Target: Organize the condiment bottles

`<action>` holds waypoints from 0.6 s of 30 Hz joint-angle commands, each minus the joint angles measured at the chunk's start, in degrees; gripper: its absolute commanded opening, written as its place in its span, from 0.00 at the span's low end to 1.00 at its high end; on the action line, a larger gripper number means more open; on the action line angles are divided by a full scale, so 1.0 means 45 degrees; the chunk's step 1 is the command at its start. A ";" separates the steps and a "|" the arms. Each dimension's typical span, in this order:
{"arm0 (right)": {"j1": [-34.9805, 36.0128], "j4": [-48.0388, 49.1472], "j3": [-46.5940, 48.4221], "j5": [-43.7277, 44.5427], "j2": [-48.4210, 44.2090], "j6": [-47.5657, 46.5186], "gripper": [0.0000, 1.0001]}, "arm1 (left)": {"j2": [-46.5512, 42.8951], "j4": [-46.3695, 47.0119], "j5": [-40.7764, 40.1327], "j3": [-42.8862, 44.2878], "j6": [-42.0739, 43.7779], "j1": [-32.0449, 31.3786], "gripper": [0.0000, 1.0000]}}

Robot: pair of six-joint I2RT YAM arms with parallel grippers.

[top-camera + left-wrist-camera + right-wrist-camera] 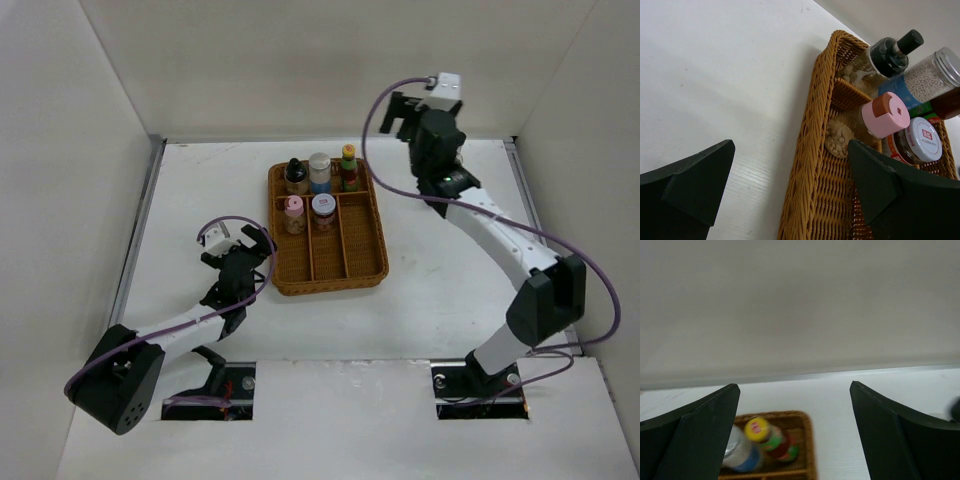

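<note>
Standing upright in the upper half of the wicker tray [358, 245], mid-frame in the top view, are the black-capped bottle [296, 175], white-capped bottle [319, 172] and yellow-capped green bottle [348, 168] in the back row. The pink-capped bottle [294, 213] and red-labelled-lid jar [323, 211] sit just below them. The left end effector [243, 248] hangs low over the table [420, 265] left of the tray, fingers spread wide, empty. The right end effector [402, 112] is raised at the upper right, likewise gaping and empty.

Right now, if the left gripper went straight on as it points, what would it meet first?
The left gripper would likely meet the bare table top first, passing left of the tray; depth is unclear.
</note>
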 commanded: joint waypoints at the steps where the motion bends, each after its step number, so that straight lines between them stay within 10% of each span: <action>1: -0.1853 -0.0027 -0.0983 0.1502 -0.0988 -0.0297 1.00 | -0.0241 0.0618 0.0131 0.0033 -0.0117 0.0071 1.00; 14: -0.4513 -0.1533 -0.1337 0.1117 0.0784 0.0560 1.00 | -0.0124 0.0618 0.0132 0.0091 -0.0156 0.0051 1.00; 18: -0.4885 -0.1533 -0.0927 0.0432 0.1392 0.0913 0.73 | -0.0143 0.0599 0.0151 0.0072 -0.0156 0.0071 1.00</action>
